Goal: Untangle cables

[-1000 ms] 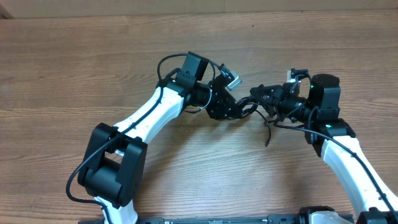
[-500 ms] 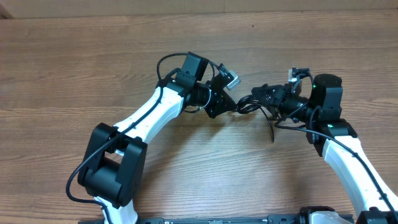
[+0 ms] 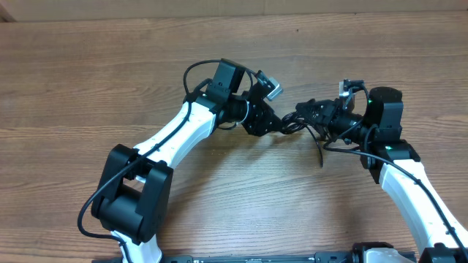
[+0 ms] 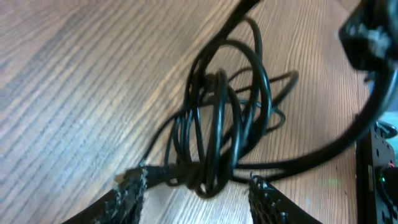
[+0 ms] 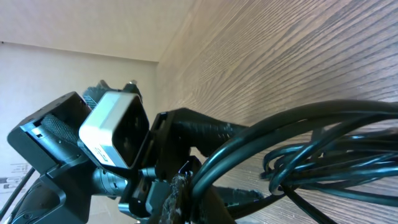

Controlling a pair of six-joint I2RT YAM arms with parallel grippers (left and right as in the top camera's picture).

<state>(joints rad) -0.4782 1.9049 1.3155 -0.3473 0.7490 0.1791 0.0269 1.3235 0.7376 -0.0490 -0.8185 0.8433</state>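
The cables [image 3: 319, 150] are a tangled bundle of thin black cords hanging between my two grippers above the wooden table [image 3: 110, 88], with one loose end trailing down to it. In the left wrist view the looped bundle [image 4: 217, 124] sits just ahead of my left gripper [image 4: 199, 196]. Its fingers are partly open, with the lowest loops between the tips. My left gripper [image 3: 276, 126] is left of the bundle in the overhead view. My right gripper [image 3: 303, 113] holds the bundle from the right. In the right wrist view the cords [image 5: 323, 149] run out beside its finger [image 5: 186, 199].
The left arm's wrist camera [image 5: 115, 134] fills the left side of the right wrist view, very close to the right gripper. Thicker black arm cables loop over the left wrist [image 3: 197, 73] and beside the right wrist [image 3: 344, 142]. The table's far edge [image 3: 234, 16] runs along the top.
My left gripper drew back to the left off the bundle, then moved right to it again. My right arm shifted slightly right and the loose end swung with it.
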